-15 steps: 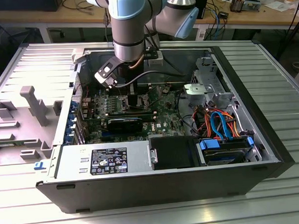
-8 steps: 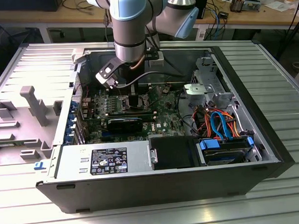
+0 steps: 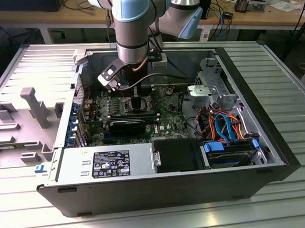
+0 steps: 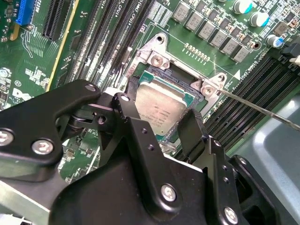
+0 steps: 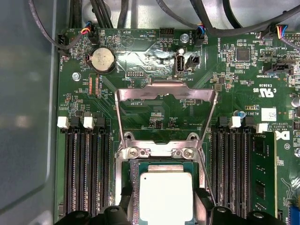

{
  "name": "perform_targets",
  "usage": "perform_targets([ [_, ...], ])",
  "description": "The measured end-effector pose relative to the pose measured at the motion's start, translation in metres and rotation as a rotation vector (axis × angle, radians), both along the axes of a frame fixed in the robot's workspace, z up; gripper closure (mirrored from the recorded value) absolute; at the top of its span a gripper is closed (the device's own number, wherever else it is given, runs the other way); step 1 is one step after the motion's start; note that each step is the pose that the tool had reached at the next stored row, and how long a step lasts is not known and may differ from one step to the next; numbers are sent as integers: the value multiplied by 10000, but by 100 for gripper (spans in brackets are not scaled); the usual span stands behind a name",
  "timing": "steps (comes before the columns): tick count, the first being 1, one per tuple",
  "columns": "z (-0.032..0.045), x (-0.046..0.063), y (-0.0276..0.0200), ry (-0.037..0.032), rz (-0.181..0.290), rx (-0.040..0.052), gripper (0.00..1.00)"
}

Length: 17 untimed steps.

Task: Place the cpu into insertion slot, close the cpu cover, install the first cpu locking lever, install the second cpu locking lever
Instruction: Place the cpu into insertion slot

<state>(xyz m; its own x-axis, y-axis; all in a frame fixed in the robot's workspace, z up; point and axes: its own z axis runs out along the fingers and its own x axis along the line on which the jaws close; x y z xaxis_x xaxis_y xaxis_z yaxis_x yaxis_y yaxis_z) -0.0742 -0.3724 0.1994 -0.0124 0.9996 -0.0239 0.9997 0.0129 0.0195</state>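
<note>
On my feed the arm (image 3: 132, 29) reaches down into the open computer case (image 3: 274, 145), which lies on the ribbed metal tabletop (image 3: 283, 64). It ends over the green motherboard (image 3: 170, 121), a little toward the exterior view's left of centre.

In the second wrist view the hand (image 4: 157, 117) sits low over the insertion slot (image 4: 178, 82). Its black fingers (image 4: 190, 129) stand one to each side of the chip. In the first wrist view I see a fingertip at each side edge of the chip, so I read the hand as closed to the chip's width and gripping it.

The cpu (image 5: 166, 197) is held just over the slot with its silvery top facing up. The cpu cover (image 5: 166, 90) is swung open away from the slot on its hinge, and bare board shows through its window. A thin metal lever rod (image 4: 262, 112) runs out from one corner of the slot. Long black memory slots (image 5: 86, 173) flank the slot on both sides.
</note>
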Motion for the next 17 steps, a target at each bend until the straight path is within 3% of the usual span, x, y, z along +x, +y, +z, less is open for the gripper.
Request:
perform_targets([
  [17, -4, 9, 30, 0, -1, 8, 38],
])
